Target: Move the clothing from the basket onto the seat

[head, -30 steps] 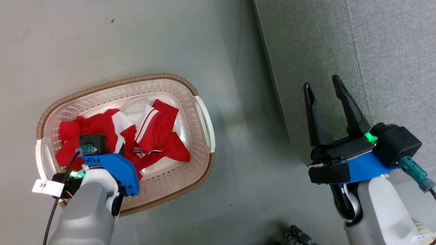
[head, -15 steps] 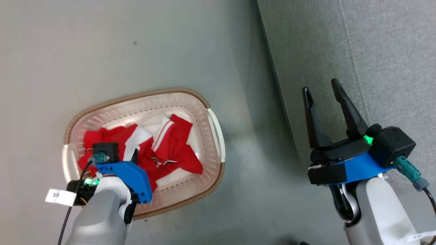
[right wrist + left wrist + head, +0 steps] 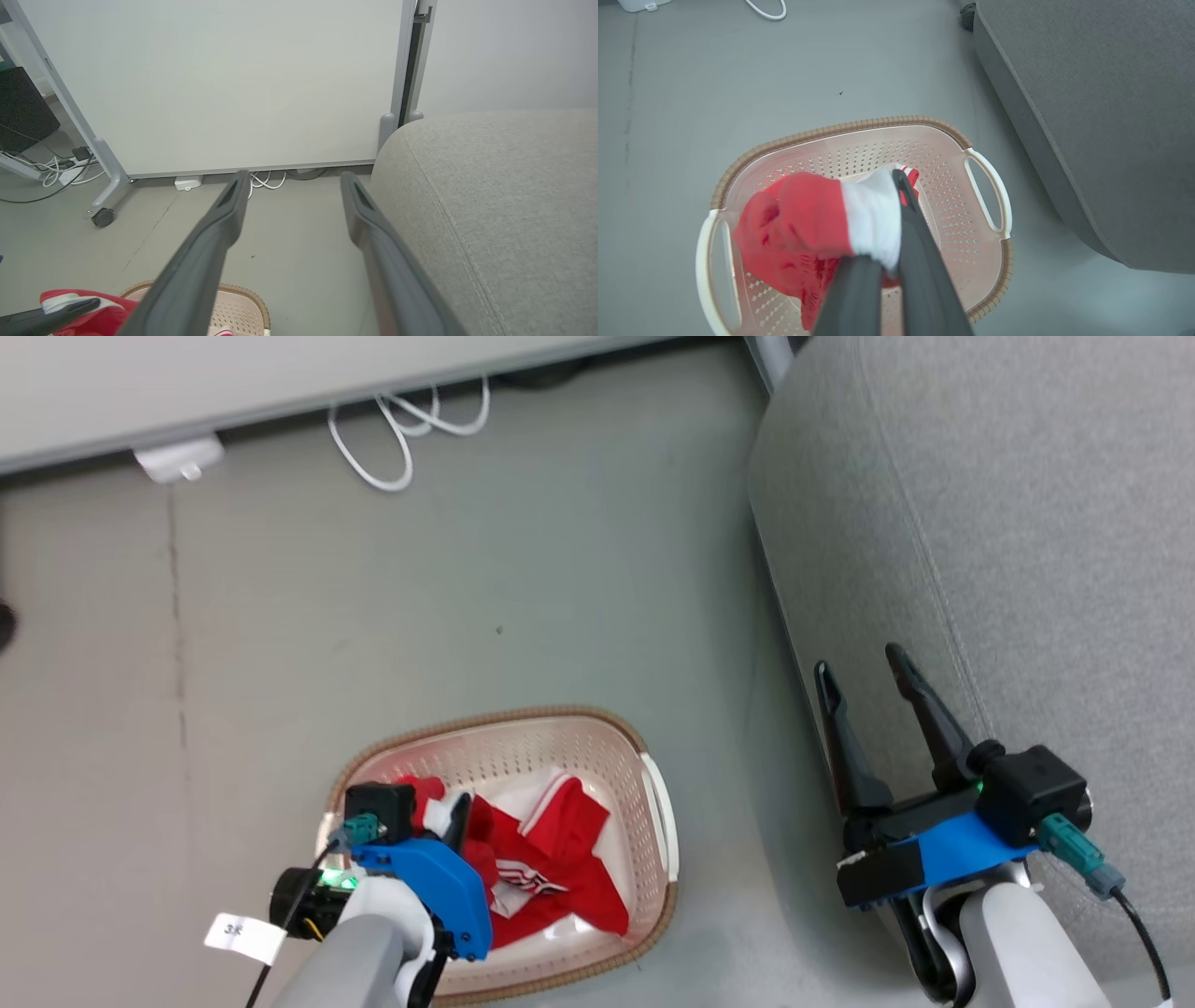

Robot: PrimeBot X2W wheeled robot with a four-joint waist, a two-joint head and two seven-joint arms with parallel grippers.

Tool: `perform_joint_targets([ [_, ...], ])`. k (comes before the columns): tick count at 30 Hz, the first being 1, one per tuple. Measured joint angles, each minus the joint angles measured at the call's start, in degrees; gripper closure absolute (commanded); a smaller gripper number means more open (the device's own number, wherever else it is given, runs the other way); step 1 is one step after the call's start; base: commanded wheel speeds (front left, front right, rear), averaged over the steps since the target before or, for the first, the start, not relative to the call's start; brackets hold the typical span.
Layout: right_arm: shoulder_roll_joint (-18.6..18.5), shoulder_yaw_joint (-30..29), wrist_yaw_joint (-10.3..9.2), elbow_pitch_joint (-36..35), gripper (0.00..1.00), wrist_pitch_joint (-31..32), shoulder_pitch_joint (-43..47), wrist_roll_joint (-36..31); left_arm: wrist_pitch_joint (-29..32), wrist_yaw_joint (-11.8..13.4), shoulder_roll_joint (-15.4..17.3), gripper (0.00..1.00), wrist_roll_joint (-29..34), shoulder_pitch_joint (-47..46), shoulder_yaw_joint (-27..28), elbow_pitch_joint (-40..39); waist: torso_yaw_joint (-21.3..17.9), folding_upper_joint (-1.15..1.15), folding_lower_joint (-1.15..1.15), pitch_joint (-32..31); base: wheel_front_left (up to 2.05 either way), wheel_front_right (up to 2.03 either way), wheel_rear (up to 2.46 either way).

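Over the basket (image 3: 840, 128) on the floor, the left gripper (image 3: 896, 179) pinches the clothing (image 3: 808, 219), still lifting it out for the seat (image 3: 1027, 523); the right gripper (image 3: 859, 661) hangs spread, spare.

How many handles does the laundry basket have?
2. One handle is on the side of the basket facing the grey sofa; the other handle is on the opposite side. None seems hidden.
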Motion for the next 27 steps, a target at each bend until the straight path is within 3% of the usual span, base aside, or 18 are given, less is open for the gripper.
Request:
perform_joint_targets([
  [12,0.0,0.74,0.0,2.57,0.0,0.0,4.36,-0.57,2.93,-0.01,3.53,1.0,-8.38,3.5,-12.01,-13.88,4.09,0.0,-0.01,-12.87,0.0,0.0,0.0],
  [19,0.0,1.81,0.0,3.68,0.0,0.0,6.02,-0.57,3.5,-0.01,5.34,1.0,-11.37,1.2,-16.7,-21.08,5.57,0.0,-0.01,-16.63,0.0,0.0,0.0],
  [27,0.0,2.66,0.0,4.02,0.0,0.45,6.78,-0.94,4.66,-0.01,5.08,1.0,-14.21,-3.66,-20.68,-26.93,5.67,0.0,0.0,-18.9,0.0,0.0,0.0],
])
